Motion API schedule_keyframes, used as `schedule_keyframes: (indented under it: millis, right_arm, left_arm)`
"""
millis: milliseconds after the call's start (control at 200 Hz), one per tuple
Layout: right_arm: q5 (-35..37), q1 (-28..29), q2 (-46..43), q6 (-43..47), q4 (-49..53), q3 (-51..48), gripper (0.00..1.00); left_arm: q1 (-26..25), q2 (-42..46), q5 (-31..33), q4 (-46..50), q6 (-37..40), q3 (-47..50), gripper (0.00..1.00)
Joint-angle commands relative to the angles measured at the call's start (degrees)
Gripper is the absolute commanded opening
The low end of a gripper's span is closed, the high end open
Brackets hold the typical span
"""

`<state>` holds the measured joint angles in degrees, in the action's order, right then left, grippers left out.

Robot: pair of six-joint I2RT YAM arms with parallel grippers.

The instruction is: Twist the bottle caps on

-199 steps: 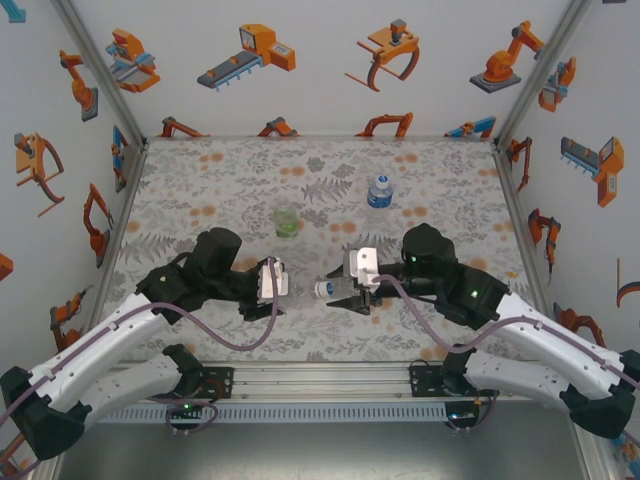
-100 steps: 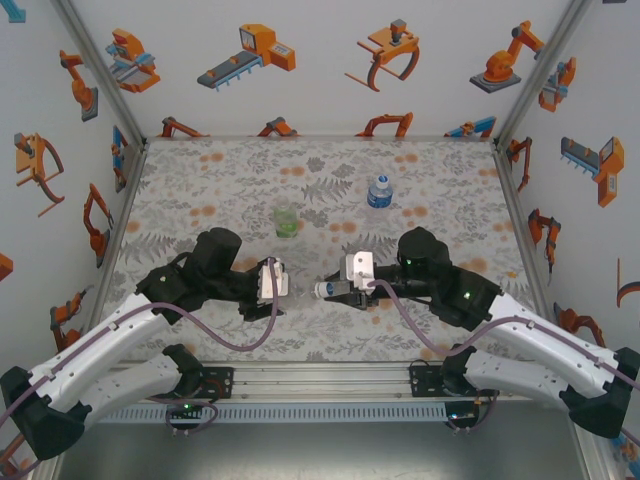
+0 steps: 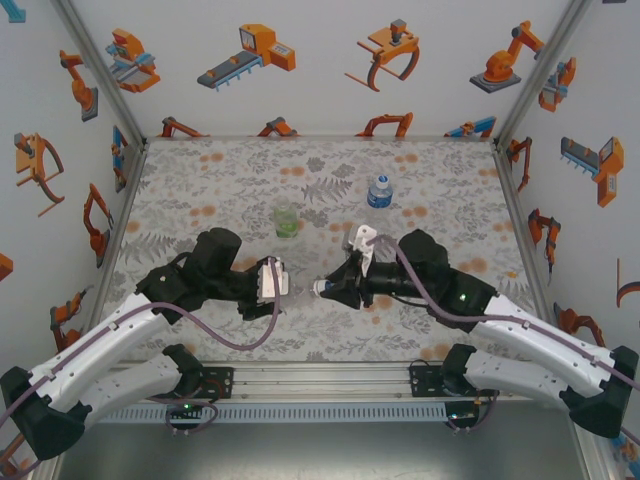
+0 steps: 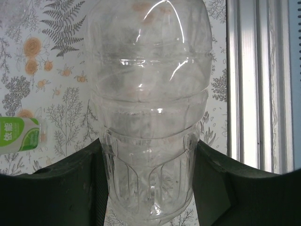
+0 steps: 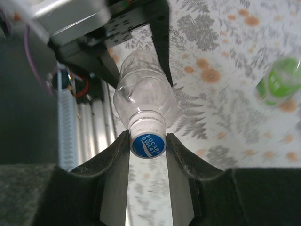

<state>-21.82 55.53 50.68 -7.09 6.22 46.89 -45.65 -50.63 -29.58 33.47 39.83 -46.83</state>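
Wide view first: the fern-print surface [image 3: 200, 180] runs back to walls [image 3: 300, 90] dotted with orange robot pictures. The 2 arms reach in from the near edge and meet head-on near the middle.

The left arm [image 3: 130, 320] comes in from the left, and the left jaws are clamped on the clear bottle [image 3: 298, 290]. The bottle is held off the surface, lying sideways, with its neck pointing at the other arm. On the left wrist camera its ribbed base end sits between the 2 dark fingers [image 4: 70, 179], each pressed against a side.

The right arm [image 3: 520, 330] stretches in from the right with its wrist rolled over. The right jaws are pinching the cap [image 5: 147, 141]. On the right wrist camera a finger [image 5: 117, 160] touches either side of it, with no gap showing.

There are 2 more bottles, both upright on the surface and well apart from the action. The green bottle [image 3: 286, 220] stands just behind the meeting point. The blue-label bottle [image 3: 378, 191] is farther back and to the right.

Smallest of all is that cap: white rim, blue printed top, sitting on the clear bottle's neck, midway between the 2 arms.
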Motion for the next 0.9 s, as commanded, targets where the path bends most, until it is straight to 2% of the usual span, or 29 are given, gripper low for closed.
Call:
schedule_keyframes:
  millis: [0, 70, 125, 245, 360, 416, 516, 586, 896]
  right_arm:
    - [12.9, -0.2, -0.2, -27.8, -1.7, -1.4, 0.05]
    - [18.7, -0.2, -0.7, -43.6, 1.1, -2.3, 0.02]
    - [20.4, -0.2, -1.1, -55.1, 2.2, -3.6, 0.0]
    - [20.5, -0.3, -1.1, -67.4, 3.8, -4.3, 0.0]
    - [20.7, -0.2, -0.3, -65.8, 5.3, -2.3, 0.01]
    - [21.0, -0.3, 0.1, -62.8, 6.4, -1.4, 0.08]
    - [22.3, -0.3, 0.5, -58.7, 9.1, 0.3, 0.29]
    - [23.8, -0.3, 0.4, -56.6, 10.0, 0.9, 0.36]
    - [25.6, -0.4, 1.0, -52.1, 8.2, 1.3, 0.4]
  left_arm:
    - [-0.2, 1.1, -2.9, -0.8, 1.2, -0.6, 0.0]
    - [-0.2, 1.0, -3.0, -0.9, 1.1, -0.7, 0.0]
    - [-0.2, 0.8, -3.1, -0.9, 1.0, -0.7, 0.0]
    - [-0.2, 0.7, -3.1, -0.9, 1.2, -0.7, 0.0]
    - [-0.2, 0.4, -3.2, -1.0, 1.1, -0.8, 0.0]
    - [-0.2, 0.4, -3.5, -1.0, 1.1, -0.8, 0.0]
    - [-0.3, 0.5, -3.6, -1.0, 1.1, -0.8, 0.0]
    - [-0.2, 0.7, -3.5, -1.0, 1.2, -0.7, 0.0]
    - [-0.3, 1.2, -3.8, -1.1, 1.4, -0.5, 0.0]
